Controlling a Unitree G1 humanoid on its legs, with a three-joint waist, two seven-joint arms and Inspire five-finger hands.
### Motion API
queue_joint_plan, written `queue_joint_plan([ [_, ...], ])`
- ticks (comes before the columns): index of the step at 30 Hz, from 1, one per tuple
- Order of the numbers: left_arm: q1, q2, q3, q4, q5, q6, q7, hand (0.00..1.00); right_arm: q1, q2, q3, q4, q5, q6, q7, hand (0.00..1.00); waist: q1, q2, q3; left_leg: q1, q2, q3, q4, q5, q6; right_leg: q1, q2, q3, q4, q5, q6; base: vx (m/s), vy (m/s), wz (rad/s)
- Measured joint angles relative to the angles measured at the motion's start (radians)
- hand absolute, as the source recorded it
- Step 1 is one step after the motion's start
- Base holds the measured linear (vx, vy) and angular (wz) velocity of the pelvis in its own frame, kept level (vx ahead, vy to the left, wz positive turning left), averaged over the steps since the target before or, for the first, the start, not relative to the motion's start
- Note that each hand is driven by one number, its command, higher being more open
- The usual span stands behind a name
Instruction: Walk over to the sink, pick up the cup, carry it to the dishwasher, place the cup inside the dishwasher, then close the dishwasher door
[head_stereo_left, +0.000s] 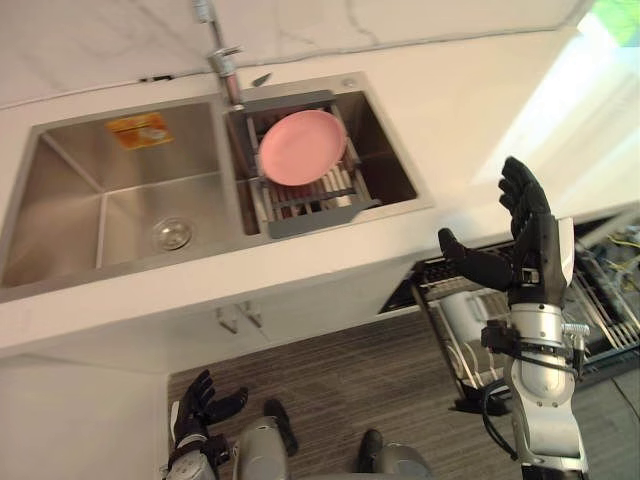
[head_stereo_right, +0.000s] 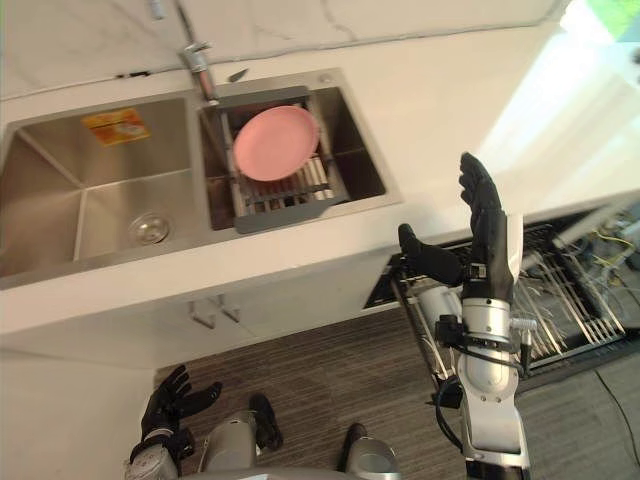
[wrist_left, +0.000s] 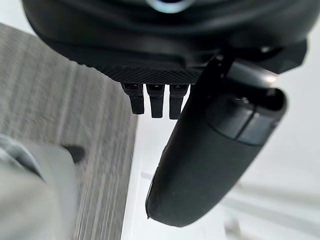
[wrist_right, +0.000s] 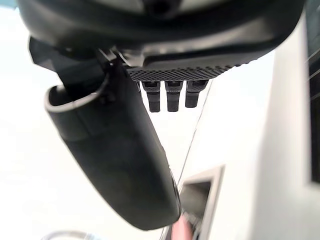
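A round pink plate (head_stereo_left: 302, 147) leans on a grey drying rack (head_stereo_left: 312, 208) set across the right basin of the steel double sink (head_stereo_left: 60, 150). I see no cup in the sink. My right hand (head_stereo_left: 527, 245) is raised in front of the counter edge, over the pulled-out dishwasher rack (head_stereo_left: 603, 322). It is open, with fingers straight, thumb out to the left, and nothing in it. A white rounded item (head_stereo_left: 463, 316) lies in that rack below the hand; what it is I cannot tell. My left hand (head_stereo_left: 198, 402) hangs low by the cabinet, open and holding nothing.
A faucet (head_stereo_left: 222, 62) stands behind the divider between the basins. The left basin holds a drain (head_stereo_left: 171, 233) and an orange sticker (head_stereo_left: 139, 129). White counter (head_stereo_left: 450, 100) runs to the right of the sink. Cabinet handles (head_stereo_left: 240, 318) sit below it, over grey wood-pattern flooring (head_stereo_left: 350, 380).
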Motion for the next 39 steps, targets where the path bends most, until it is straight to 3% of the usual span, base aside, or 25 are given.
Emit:
queue_joint_plan([
  [2, 0.017, -0.004, -0.012, 0.004, 0.000, 0.000, 0.000, 0.90, -0.024, -0.022, 0.002, 0.006, -0.015, 0.000, 0.000, 0.90, -0.002, -0.001, 0.000, 0.013, -0.045, -0.024, 0.019, -0.042, 0.015, 0.009, -0.057, -0.030, 0.084, -0.051, 0.023, 0.17, 0.201, 0.54],
  [5, 0.034, -0.010, -0.054, 0.029, 0.004, 0.005, -0.003, 0.90, -0.070, -0.071, 0.006, 0.064, -0.061, 0.001, 0.000, 0.90, -0.011, 0.004, -0.012, 0.060, -0.100, -0.047, 0.018, -0.079, 0.035, -0.064, -0.149, 0.008, 0.368, -0.076, 0.001, 0.15, 0.187, 0.44],
  [6, 0.034, -0.004, -0.065, 0.033, 0.018, 0.009, -0.002, 0.90, -0.073, -0.080, 0.004, 0.084, -0.082, 0.001, -0.003, 0.90, -0.026, -0.005, -0.018, 0.079, -0.129, -0.078, 0.017, -0.091, 0.049, -0.115, -0.176, 0.079, 0.516, -0.053, -0.045, 0.19, 0.157, 0.81],
  [7, 0.032, 0.007, -0.086, 0.033, 0.024, 0.010, 0.000, 0.90, -0.070, -0.081, 0.007, 0.100, -0.100, 0.003, 0.000, 0.90, -0.047, -0.011, -0.025, 0.096, -0.145, -0.114, 0.012, -0.094, 0.054, -0.147, -0.160, 0.181, 0.584, -0.078, -0.050, 0.25, 0.120, 0.92],
  [8, 0.030, 0.013, -0.088, 0.033, 0.029, 0.010, 0.000, 0.90, -0.068, -0.081, 0.010, 0.102, -0.109, 0.003, 0.002, 0.90, -0.053, -0.012, -0.028, 0.102, -0.148, -0.128, 0.011, -0.094, 0.054, -0.158, -0.144, 0.221, 0.584, -0.097, -0.044, 0.22, 0.035, 0.81],
  [10, 0.027, 0.021, -0.091, 0.031, 0.029, 0.006, 0.000, 0.90, -0.066, -0.092, 0.045, 0.102, -0.134, 0.001, 0.007, 0.90, -0.058, -0.015, -0.036, 0.119, -0.144, -0.150, 0.000, -0.093, 0.053, -0.213, -0.097, 0.294, 0.527, -0.133, -0.050, 0.19, -0.043, 0.43],
  [12, 0.022, 0.032, -0.105, 0.032, 0.029, 0.006, 0.000, 0.90, -0.063, -0.102, 0.063, 0.103, -0.142, 0.000, 0.019, 0.90, -0.061, -0.015, -0.036, 0.121, -0.133, -0.167, 0.000, -0.089, 0.047, -0.261, -0.068, 0.313, 0.428, -0.128, -0.044, 0.17, -0.117, 0.25],
  [13, 0.023, 0.046, -0.114, 0.033, 0.030, 0.005, -0.002, 0.90, -0.052, -0.104, 0.066, 0.103, -0.163, 0.002, 0.025, 0.90, -0.061, -0.032, -0.046, 0.123, -0.139, -0.177, 0.009, -0.093, 0.030, -0.265, -0.054, 0.326, 0.268, 0.005, -0.007, 0.16, -0.148, 0.28],
  [14, 0.017, 0.042, -0.114, 0.044, 0.030, 0.007, -0.001, 0.90, -0.048, -0.112, 0.065, 0.105, -0.167, 0.002, 0.025, 0.90, -0.068, -0.025, -0.049, 0.125, -0.134, -0.189, 0.011, -0.100, 0.019, -0.256, -0.047, 0.332, 0.266, 0.013, 0.035, 0.19, -0.183, 0.17],
  [15, 0.021, 0.025, -0.115, 0.043, 0.035, 0.010, -0.001, 0.90, -0.040, -0.131, 0.066, 0.108, -0.175, 0.009, 0.026, 0.90, -0.060, -0.003, -0.062, 0.125, -0.111, -0.193, 0.006, -0.099, 0.010, -0.235, -0.023, 0.330, 0.222, 0.026, 0.025, 0.13, -0.120, -0.01],
  [17, 0.029, 0.017, -0.120, 0.042, 0.045, 0.007, -0.002, 0.90, -0.028, -0.149, 0.064, 0.106, -0.190, 0.009, 0.027, 0.90, -0.059, 0.014, -0.073, 0.135, -0.085, -0.190, -0.027, -0.091, -0.009, -0.210, 0.010, 0.327, 0.155, 0.055, 0.012, 0.14, -0.102, -0.23],
  [19, 0.025, 0.017, -0.120, 0.042, 0.069, 0.008, -0.002, 0.90, -0.006, -0.151, 0.056, 0.105, -0.197, 0.009, 0.029, 0.90, -0.065, 0.013, -0.075, 0.154, -0.079, -0.189, -0.074, -0.077, -0.029, -0.191, 0.030, 0.326, 0.105, 0.077, 0.005, 0.08, -0.074, -0.15],
  [23, 0.019, 0.007, -0.127, 0.042, 0.077, 0.008, -0.004, 0.90, 0.052, -0.151, 0.033, 0.090, -0.203, 0.009, 0.041, 0.90, -0.067, 0.014, -0.080, 0.195, -0.082, -0.188, -0.138, -0.051, -0.031, -0.142, 0.036, 0.321, 0.031, 0.104, 0.006, 0.04, -0.021, -0.01],
  [24, 0.031, 0.027, -0.129, 0.082, 0.079, 0.009, -0.003, 0.90, 0.073, -0.151, 0.034, 0.053, -0.203, 0.008, 0.060, 0.90, -0.063, -0.012, -0.106, 0.224, -0.118, -0.231, -0.259, 0.019, -0.029, -0.093, 0.038, 0.343, -0.106, 0.178, 0.008, 0.00, 0.000, 0.00],
  [33, 0.032, 0.026, -0.130, 0.082, 0.079, 0.009, -0.003, 0.90, 0.073, -0.108, 0.022, 0.061, -0.203, 0.009, 0.052, 0.90, -0.065, -0.012, -0.106, 0.234, -0.119, -0.227, -0.269, 0.020, -0.029, -0.091, 0.038, 0.347, -0.105, 0.178, 0.008, 0.00, 0.000, 0.00],
  [39, 0.033, 0.025, -0.158, 0.082, 0.079, 0.012, -0.001, 0.90, 0.074, -0.046, -0.078, 0.076, -0.212, 0.032, -0.010, 0.90, -0.064, -0.012, -0.106, 0.256, -0.127, -0.228, -0.314, 0.041, -0.029, -0.089, 0.036, 0.347, -0.099, 0.178, 0.008, 0.00, 0.001, 0.01],
])
